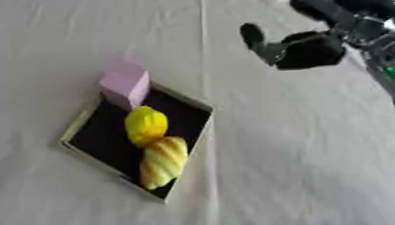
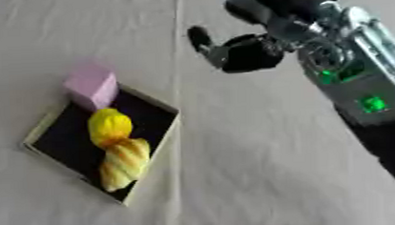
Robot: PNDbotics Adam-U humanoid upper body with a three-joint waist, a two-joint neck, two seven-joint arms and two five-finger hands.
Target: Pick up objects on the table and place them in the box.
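Left eye view
Box (image 1: 78, 130): it is lying flat on the white cloth (image 1: 303, 167), its dark inside facing up so things can drop in.
Things in box: a pink block (image 1: 124, 84) is leaning on the far corner; a round yellow thing (image 1: 145, 124) and a striped yellow thing (image 1: 163, 161) are lying inside.

Right eye view
Right hand (image 2: 244, 52): it is hanging above the cloth, well apart from the box, holding nothing that shows.
Hard to see: I cannot tell if its fingers are curled.
Left hand: not showing.

Light is soft and even. Both views are blurred throughout. The box (image 1: 83, 120) casts only a faint shadow.
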